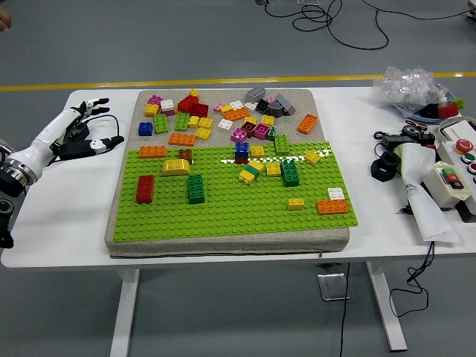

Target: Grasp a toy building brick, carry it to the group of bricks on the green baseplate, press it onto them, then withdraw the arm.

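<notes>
Loose bricks — small, rigid, light, likely slick — lie on the grey mat beyond your green baseplate. Left hand, fingers spread and empty, rests left of the mat — pinch a brick's flat sides.

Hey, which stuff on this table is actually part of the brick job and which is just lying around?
Part of the job:
- left hand, open, holding nothing
- loose bricks on the grey mat
- green baseplate
- bricks already pressed on

Lying about:
- control box with buttons
- clear plastic bag
- white paper
- black cables
</notes>
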You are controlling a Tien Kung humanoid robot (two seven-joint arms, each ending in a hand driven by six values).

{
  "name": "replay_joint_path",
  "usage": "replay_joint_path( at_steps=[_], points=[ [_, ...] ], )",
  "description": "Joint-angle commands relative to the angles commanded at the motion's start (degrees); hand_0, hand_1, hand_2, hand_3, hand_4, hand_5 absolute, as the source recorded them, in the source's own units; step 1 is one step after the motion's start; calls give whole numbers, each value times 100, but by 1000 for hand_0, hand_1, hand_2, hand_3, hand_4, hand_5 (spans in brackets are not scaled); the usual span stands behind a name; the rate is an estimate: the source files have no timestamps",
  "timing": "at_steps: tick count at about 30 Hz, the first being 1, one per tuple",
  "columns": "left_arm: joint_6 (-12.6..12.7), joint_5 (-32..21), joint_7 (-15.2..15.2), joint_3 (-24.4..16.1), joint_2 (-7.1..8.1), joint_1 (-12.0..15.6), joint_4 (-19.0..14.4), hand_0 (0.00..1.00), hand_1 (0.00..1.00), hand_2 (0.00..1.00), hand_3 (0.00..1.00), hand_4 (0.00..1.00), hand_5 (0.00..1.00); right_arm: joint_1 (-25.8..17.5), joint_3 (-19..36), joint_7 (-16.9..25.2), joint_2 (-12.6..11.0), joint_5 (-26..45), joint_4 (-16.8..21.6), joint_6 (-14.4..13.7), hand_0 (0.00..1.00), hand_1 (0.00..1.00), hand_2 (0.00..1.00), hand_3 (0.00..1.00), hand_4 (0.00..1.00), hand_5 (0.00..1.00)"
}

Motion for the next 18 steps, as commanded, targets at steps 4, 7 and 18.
replay_joint_path(
  at_steps=[4, 7, 18],
  points=[
    [144, 429, -193, 250, 47, -69, 169, 998, 952, 887, 933, 998, 277, 5, -10, 2, 2, 10, 0, -6, 799, 746, 763, 727, 909, 551],
    [258, 719, -319, 443, 81, -125, 303, 998, 952, 887, 933, 998, 277, 6, -14, 4, 5, 18, 0, -11, 799, 746, 763, 727, 909, 551],
    [354, 1366, -565, 1198, 98, -496, 920, 998, 925, 854, 916, 976, 188, 18, -43, 9, 15, 43, 0, -19, 800, 745, 763, 727, 908, 550]
  ],
)
